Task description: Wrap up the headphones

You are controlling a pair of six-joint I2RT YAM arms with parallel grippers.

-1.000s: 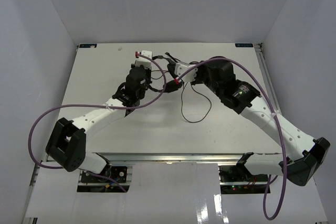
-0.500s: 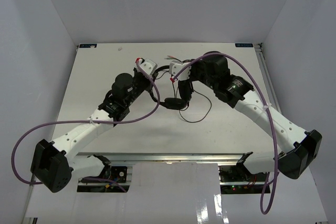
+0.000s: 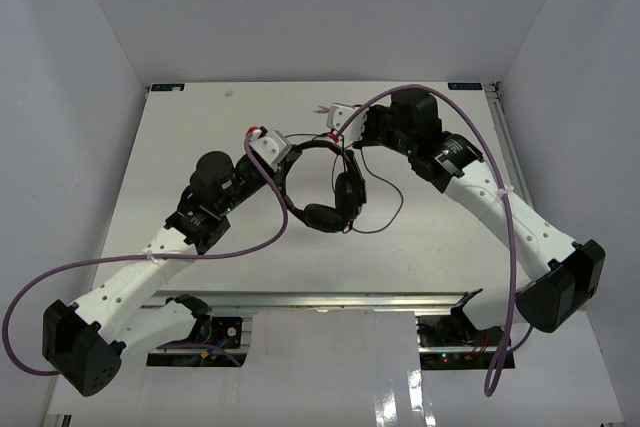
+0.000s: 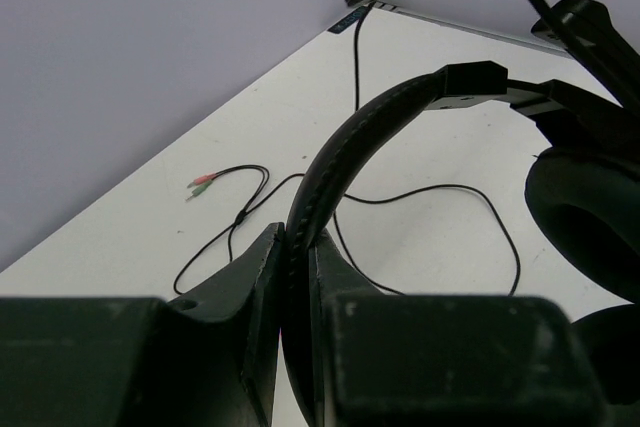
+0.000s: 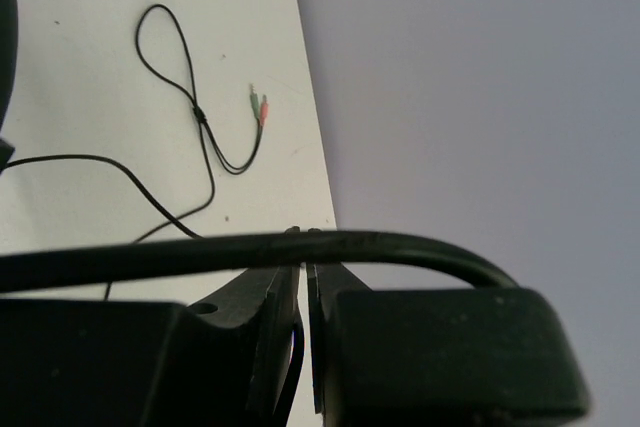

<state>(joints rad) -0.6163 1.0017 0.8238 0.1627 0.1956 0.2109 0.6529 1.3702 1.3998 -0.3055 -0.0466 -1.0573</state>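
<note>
Clamping headphones (image 3: 322, 215) (at the headband (image 4: 380, 117)), left claw (image 4: 297, 247); right claw (image 5: 304, 257) pinches cable (image 5: 120, 255).

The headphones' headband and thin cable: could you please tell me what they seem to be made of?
Headband: probably padded leatherette over a stiffer core. It is matte black, with a faint sheen along its rounded edge. Cable: likely rubber- or plastic-sheathed wire. It is smooth, black and thin, and lies in limp loops.

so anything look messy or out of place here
Nothing damaged. The black over-ear headphones are clamped by the headband in the left gripper; the right gripper pinches their thin black cable. The rest of it sprawls unwound in loose loops on the white table, pink and green plugs near the edge.
</note>
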